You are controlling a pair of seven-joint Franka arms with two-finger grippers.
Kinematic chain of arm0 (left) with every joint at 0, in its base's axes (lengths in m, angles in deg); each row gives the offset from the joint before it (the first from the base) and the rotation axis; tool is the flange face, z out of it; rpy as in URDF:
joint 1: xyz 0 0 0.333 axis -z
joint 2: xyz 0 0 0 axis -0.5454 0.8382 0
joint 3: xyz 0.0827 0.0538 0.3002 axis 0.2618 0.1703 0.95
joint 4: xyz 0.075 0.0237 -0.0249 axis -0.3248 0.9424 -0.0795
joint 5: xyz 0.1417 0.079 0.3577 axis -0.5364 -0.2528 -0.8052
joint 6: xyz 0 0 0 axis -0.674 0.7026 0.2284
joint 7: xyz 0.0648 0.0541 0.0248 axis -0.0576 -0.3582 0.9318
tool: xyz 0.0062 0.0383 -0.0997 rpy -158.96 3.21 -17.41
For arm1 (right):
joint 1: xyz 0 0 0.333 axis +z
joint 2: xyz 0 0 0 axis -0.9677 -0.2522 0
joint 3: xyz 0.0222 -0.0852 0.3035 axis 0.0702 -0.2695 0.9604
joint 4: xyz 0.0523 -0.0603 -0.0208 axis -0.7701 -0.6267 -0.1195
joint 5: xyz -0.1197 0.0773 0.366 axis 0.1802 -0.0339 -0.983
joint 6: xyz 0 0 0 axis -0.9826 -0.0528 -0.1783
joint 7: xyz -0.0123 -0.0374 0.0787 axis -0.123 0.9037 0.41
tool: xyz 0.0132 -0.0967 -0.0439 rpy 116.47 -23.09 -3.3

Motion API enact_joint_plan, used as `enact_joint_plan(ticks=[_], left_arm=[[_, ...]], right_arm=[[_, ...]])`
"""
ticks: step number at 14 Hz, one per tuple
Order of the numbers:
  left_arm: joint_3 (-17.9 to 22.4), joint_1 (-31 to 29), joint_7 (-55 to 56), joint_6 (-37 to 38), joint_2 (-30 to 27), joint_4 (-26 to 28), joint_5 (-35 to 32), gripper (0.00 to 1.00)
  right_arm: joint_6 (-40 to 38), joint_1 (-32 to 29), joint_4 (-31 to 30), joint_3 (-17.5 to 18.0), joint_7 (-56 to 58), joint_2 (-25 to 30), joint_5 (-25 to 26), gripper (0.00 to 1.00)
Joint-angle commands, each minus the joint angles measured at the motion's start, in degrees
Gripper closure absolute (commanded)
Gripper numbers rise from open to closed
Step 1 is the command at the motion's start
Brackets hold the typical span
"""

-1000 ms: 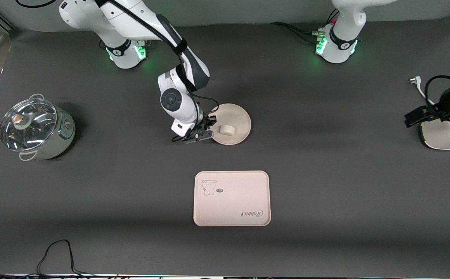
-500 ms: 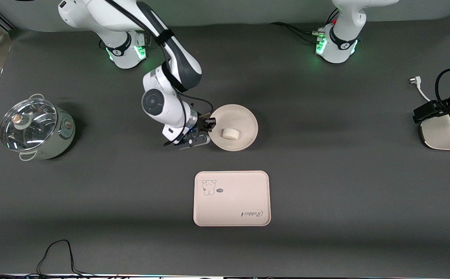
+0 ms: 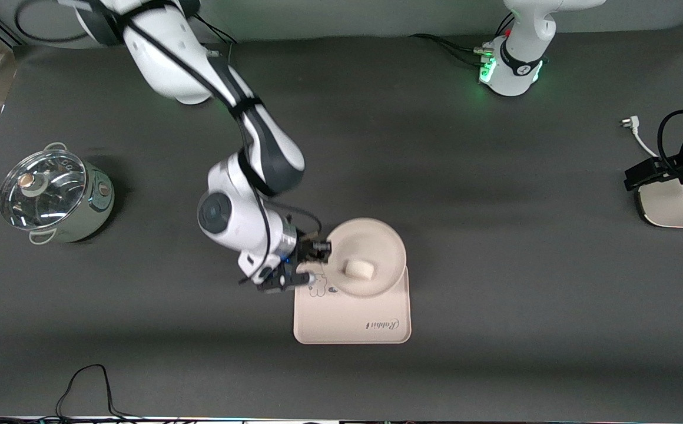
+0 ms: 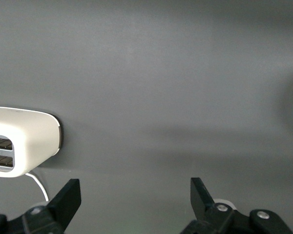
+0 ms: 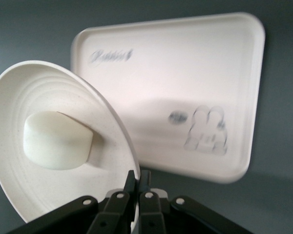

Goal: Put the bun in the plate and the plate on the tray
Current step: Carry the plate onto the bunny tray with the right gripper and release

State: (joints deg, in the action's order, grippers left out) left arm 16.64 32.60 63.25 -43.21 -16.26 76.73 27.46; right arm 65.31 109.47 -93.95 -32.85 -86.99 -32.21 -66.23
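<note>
Dark grey bench (image 3: 494, 365) under everything. Nearest the front camera, tray (image 3: 347, 324), lying flat, partly beneath the right pincer (image 3: 313, 263) and its load. Clenched edge-on upon the rim of the plate (image 3: 380, 238). Plate lifted over the tray's farther edge, hanging partly past it, and seemingly tilted in the right wrist view. Bun (image 3: 359, 269) lying loose inside the plate, around the middle.

Likely trouble from here:
- With a single-point rim grip and that tilt, could slide the bun toward the rim or out.
- Could let the plate swivel between the fingers.
- If set down now, would probably straddle the tray's raised edge and rock.

Calls for levelling and a shift over the tray's middle before release.

Right arm stretched down from its base, elbow raised, wrist bent, fingers pointing mostly down. Well apart from that pincer, a lidded pot (image 3: 53, 197) toward the right arm's end. At the left arm's end, left pincer (image 4: 135, 187), fingers spread wide and holding nothing, waiting beside a toaster (image 4: 22, 141).
</note>
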Motion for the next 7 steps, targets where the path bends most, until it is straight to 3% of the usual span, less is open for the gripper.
enact_joint_plan(ticks=[1,7], left_arm=[[1.1,0.8,-2.6,0.9,0.9,-1.8,0.2,0.0],[1.1,1.1,-3.2,0.7,1.5,-1.8,0.4,0.0]], right_arm=[[-1.1,-3.7,12.9,0.4,0.3,-10.7,-0.8,1.0],[-0.1,-4.1,12.9,0.6,-0.2,-12.7,-0.9,1.0]])
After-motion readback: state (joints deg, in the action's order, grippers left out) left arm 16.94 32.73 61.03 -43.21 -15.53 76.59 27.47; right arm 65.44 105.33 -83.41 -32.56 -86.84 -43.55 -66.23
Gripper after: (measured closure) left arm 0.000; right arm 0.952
